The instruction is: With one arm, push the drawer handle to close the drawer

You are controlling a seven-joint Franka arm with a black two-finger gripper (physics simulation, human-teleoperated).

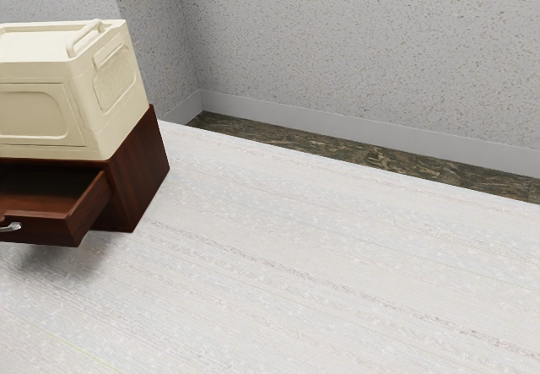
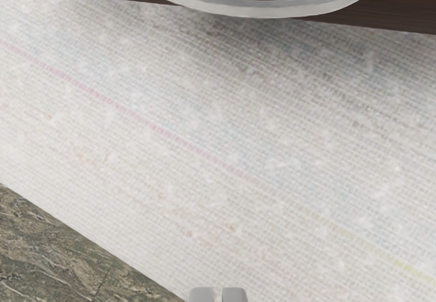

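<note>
Speckled grey wall [image 1: 363, 45] runs across the far side, pale baseboard [image 1: 337, 125] at its foot. Whitish, faintly streaked tabletop [image 1: 304, 239] spreads near; dark marbled floor [image 1: 380, 156] between it and the wall. At the exterior view's left, on the tabletop: red-brown cabinet [image 1: 137, 176], glossy wood. Cream lidded crate [image 1: 67, 95] sits upright on top of it, handle bar on the lid. Cabinet's drawer [image 1: 40, 228] stands open, slid out toward the near side, its inside partly in sight below the crate. Silvery curved drawer handle [image 1: 10, 226] on the drawer's front. Gripper [image 2: 218, 294], wrist view: narrow, two grey tips side by side, thin gap between, apart from the drawer handle.
</note>
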